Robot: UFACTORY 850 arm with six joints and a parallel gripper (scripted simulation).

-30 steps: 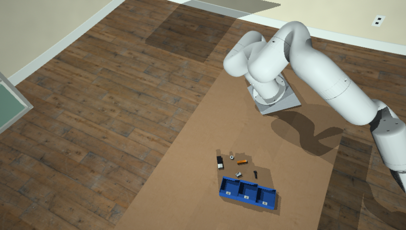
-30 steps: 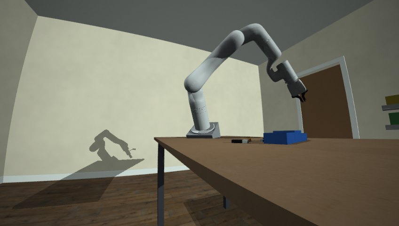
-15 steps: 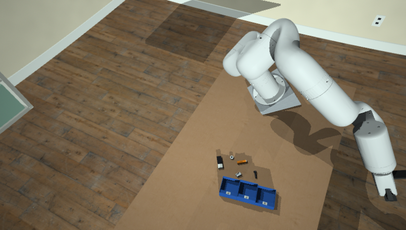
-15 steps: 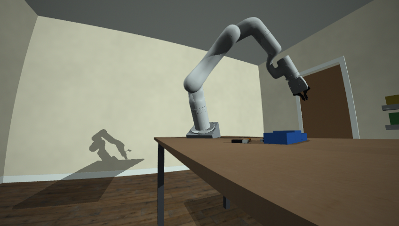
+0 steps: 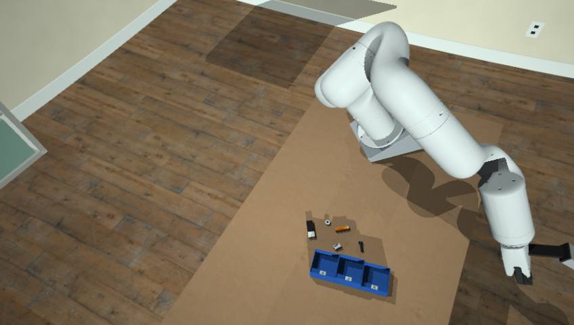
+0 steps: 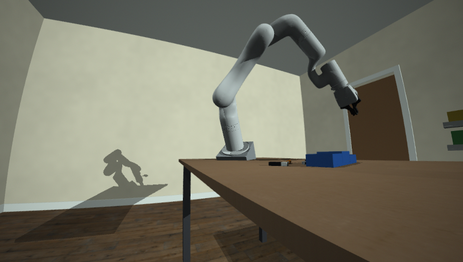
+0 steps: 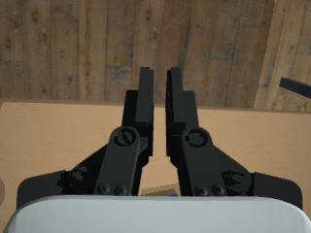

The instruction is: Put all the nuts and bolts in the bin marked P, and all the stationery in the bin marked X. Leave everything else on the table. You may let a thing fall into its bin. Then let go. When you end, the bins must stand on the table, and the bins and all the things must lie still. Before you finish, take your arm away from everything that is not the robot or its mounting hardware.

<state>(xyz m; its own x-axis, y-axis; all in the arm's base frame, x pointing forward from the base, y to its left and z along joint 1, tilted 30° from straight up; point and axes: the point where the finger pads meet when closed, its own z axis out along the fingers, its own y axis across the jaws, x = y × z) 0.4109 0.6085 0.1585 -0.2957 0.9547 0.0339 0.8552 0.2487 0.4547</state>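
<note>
A blue bin row (image 5: 349, 273) with three compartments stands on the table; its labels are too small to read. It also shows in the side view (image 6: 330, 159). Behind it lie a black and white stapler-like item (image 5: 311, 229), a small grey nut (image 5: 327, 221), an orange marker (image 5: 342, 228), a small grey metal piece (image 5: 337, 246) and a black bolt (image 5: 361, 246). My gripper (image 5: 522, 277) hangs high, far to the right of these, at the table's right edge. In the wrist view its fingers are partly open with nothing between them.
The arm's base (image 5: 382, 145) stands at the far end of the table. The table's right edge and the wooden floor lie under the gripper. A door (image 6: 378, 120) and shelves (image 6: 455, 129) are on the right wall.
</note>
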